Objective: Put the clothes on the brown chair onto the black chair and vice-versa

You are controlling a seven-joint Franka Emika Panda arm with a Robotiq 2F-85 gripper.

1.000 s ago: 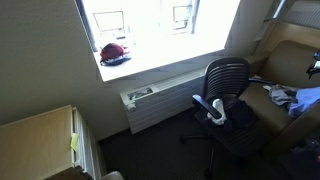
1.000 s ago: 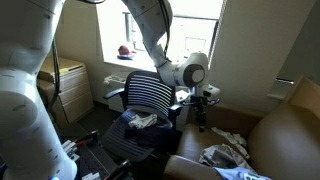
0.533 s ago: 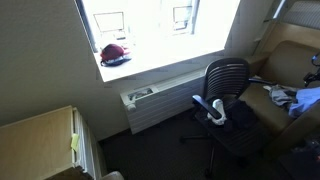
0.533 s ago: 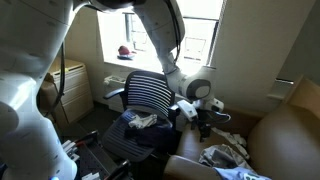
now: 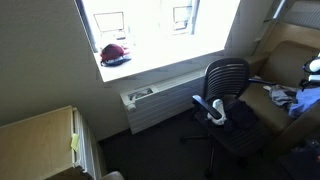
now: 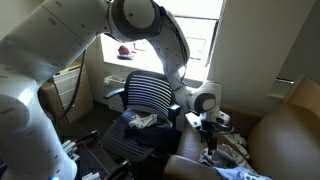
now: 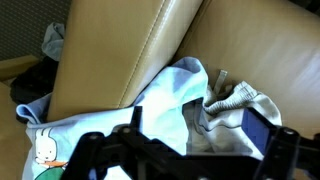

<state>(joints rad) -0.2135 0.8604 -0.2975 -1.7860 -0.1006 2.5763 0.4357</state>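
The brown chair [image 6: 285, 135] holds a pile of light clothes [image 6: 226, 154], also seen in an exterior view [image 5: 284, 97] and up close in the wrist view, where a pale blue garment [image 7: 160, 95] and a grey-white one [image 7: 235, 108] lie on the tan leather [image 7: 120, 50]. My gripper [image 6: 209, 140] hangs just above this pile, open, with its fingers either side of the grey-white garment [image 7: 195, 130]. The black chair [image 5: 226, 92] holds dark and light clothes [image 6: 140, 122] on its seat.
A radiator [image 5: 160, 105] runs under the window sill, where a red object [image 5: 114, 53] lies. A wooden cabinet [image 5: 40, 140] stands low in an exterior view. The robot arm [image 6: 60, 60] fills much of an exterior view. Dark items lie beside the brown chair [image 7: 35, 80].
The arm has swung down and toward the brown chair. The gripper has dropped from beside the black chair's back to just over the clothes pile.
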